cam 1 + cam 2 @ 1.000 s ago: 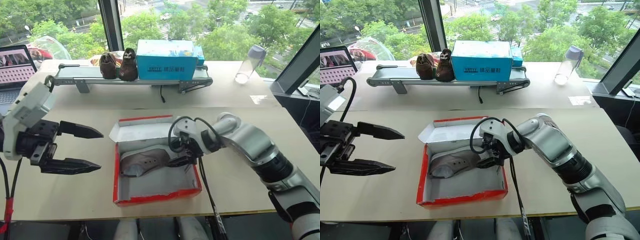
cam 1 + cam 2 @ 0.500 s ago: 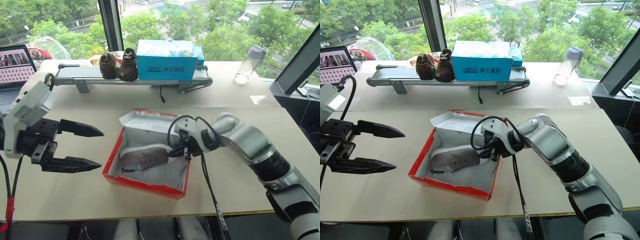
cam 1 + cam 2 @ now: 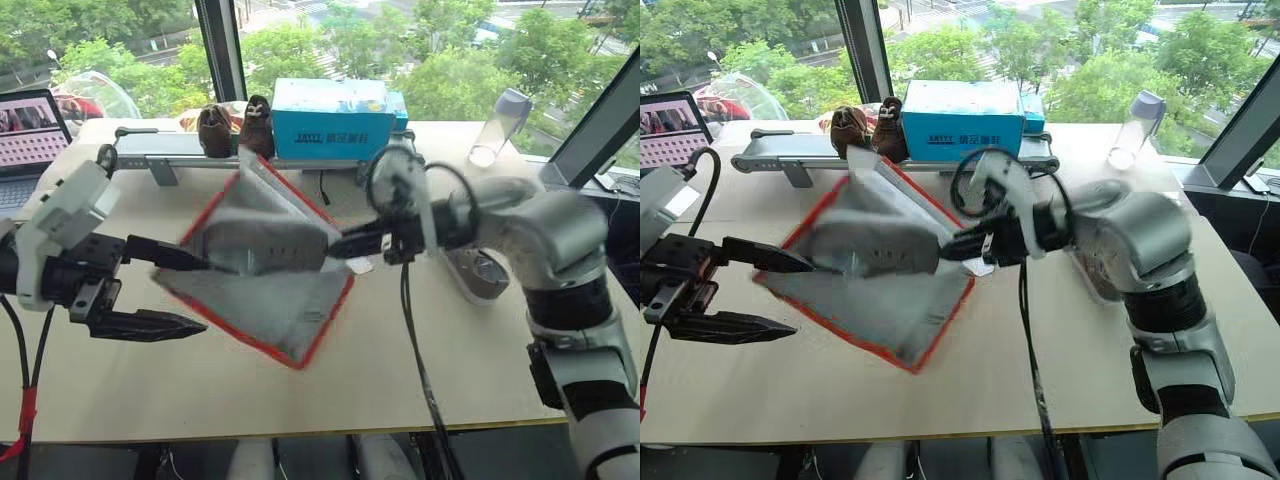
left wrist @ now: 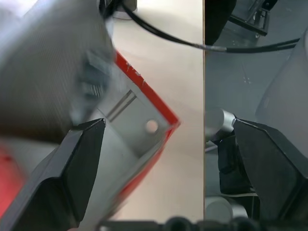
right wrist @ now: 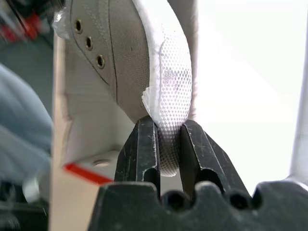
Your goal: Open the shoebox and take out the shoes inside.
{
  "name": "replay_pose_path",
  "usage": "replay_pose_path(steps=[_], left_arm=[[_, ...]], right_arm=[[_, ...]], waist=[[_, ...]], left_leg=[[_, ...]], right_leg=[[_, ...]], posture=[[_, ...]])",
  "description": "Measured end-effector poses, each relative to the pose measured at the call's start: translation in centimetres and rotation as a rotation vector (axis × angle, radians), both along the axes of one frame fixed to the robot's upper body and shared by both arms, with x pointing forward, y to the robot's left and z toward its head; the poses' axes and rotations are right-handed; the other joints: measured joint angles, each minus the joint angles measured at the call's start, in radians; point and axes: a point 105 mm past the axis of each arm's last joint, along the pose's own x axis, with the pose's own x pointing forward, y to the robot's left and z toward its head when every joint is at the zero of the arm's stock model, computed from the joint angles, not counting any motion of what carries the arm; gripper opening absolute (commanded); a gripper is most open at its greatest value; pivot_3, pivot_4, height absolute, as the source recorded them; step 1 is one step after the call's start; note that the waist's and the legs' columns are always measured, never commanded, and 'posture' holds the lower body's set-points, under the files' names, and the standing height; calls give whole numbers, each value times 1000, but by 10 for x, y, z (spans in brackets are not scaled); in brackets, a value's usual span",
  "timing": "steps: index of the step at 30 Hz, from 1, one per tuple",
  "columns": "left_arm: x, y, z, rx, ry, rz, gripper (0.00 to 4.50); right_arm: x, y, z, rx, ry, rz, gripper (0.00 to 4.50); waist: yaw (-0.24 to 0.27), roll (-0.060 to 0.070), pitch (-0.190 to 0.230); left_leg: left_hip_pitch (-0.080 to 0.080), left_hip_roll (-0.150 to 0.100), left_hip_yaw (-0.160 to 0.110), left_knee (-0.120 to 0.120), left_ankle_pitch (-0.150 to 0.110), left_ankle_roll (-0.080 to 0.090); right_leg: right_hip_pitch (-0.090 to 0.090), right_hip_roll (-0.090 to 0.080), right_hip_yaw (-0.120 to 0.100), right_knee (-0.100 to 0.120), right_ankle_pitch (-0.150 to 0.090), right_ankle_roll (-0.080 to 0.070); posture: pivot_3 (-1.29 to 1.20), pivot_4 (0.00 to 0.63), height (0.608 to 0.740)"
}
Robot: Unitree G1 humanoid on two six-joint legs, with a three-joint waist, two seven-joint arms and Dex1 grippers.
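- Left eye view: the shoebox point(image 3: 262, 300) is open and tipped up off the table point(image 3: 470, 350), its white inside facing me, one corner pointing down toward the near edge. It seems to be riding up with the shoe, though I cannot tell what carries it.
- The step in hand, as I judge it, is taking out the second of the shoes point(image 3: 268, 247): it lies across the box mouth, long axis running left to right, one end toward my right gripper point(image 3: 352, 243) and the other toward my left side. Which end is the toe I cannot tell here.
- My right gripper's two fingers are clamped on the white sole edge of that shoe, seen plainly in the right wrist view point(image 5: 166, 144).
- My left gripper point(image 3: 165, 290) hangs just left of the box with its fingers wide apart, holding nothing.
- Next, I reckon, the shoe must come free of the box: my left gripper could steady or push down the red wall while the right draws the shoe away rightward and sets it on bare table.
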Motion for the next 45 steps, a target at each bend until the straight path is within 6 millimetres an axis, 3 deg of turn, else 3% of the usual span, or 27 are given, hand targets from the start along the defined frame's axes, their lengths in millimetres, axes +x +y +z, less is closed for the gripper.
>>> replay_pose_path(steps=[3, 9, 11, 15, 18, 21, 25, 30, 33, 41, 45], left_arm=[[1, -1, 0, 2, -6, -11, 4500], [5, -2, -3, -1, -1, -23, 4500], [6, -2, -3, 2, -5, -26, 4500], [6, -3, -3, 7, -4, -34, 4500], [6, -2, -4, 4, 4, -36, 4500], [7, -2, -5, -1, 7, -37, 4500], [7, -3, -5, -8, 8, -42, 4500], [6, -6, -11, -22, 19, -52, 4500], [5, -5, -15, -22, 37, -48, 4500], [5, -6, -19, -27, 57, -53, 4500], [5, -8, -22, -38, 64, -66, 4500]], right_arm=[[5, -18, 22, 64, -40, -74, 201], [18, -60, -6, 6, 50, -238, 201], [24, -67, -7, 28, 74, -272, 201], [54, -100, -1, 238, 162, -486, 201], [76, -122, -2, 459, 327, -655, 201], [80, -117, -21, 528, 490, -716, 201], [81, -86, -63, 503, 718, -762, 201], [76, -80, -66, 550, 733, -834, 201], [69, -87, -72, 545, 740, -881, 201], [32, -142, -123, 393, 848, -1098, 201], [23, -145, -129, 344, 859, -1125, 201]], waist=[[4, 0, 0], [2, 0, 0], [-3, 0, 0], [-13, 0, 0], [-19, 0, 0], [-27, 0, 0], [-31, 2, 1], [-20, 4, 2], [-22, 3, 2], [-26, 4, 2], [-48, 3, 2]], left_leg=[[0, 0, 0, -1, 0, 0], [0, 0, 0, -2, 0, 0], [0, 0, 0, -2, 0, 0], [0, 0, 0, -1, 0, 0], [0, -1, 0, -3, 0, 0], [0, 0, 0, -5, 0, 0], [0, 0, -1, -6, 0, 1], [-2, -1, -2, -6, 0, 1], [-2, -1, -2, -6, 0, 1], [-2, -1, -2, -6, 1, 1], [1, -1, -2, -6, 2, 4]], right_leg=[[0, 0, 0, -1, 0, 0], [0, 0, 0, -2, 0, 0], [-1, 0, 1, -2, 0, 0], [0, 0, 1, -1, 0, 0], [0, 0, 1, -1, 1, 0], [-1, 0, 1, -2, 3, -4], [-2, 1, 1, 0, 4, -6], [0, 0, 0, -5, 4, -4], [1, 0, 0, -8, 5, -3], [2, 0, 1, -8, 4, -2], [2, 1, 2, -7, 4, 1]], posture=[[0, 150, 740], [0, 150, 740], [0, 150, 740], [0, 150, 740], [0, 150, 740], [0, 150, 740], [0, 150, 740], [0, 150, 740], [0, 150, 740], [0, 150, 740], [0, 150, 740]])
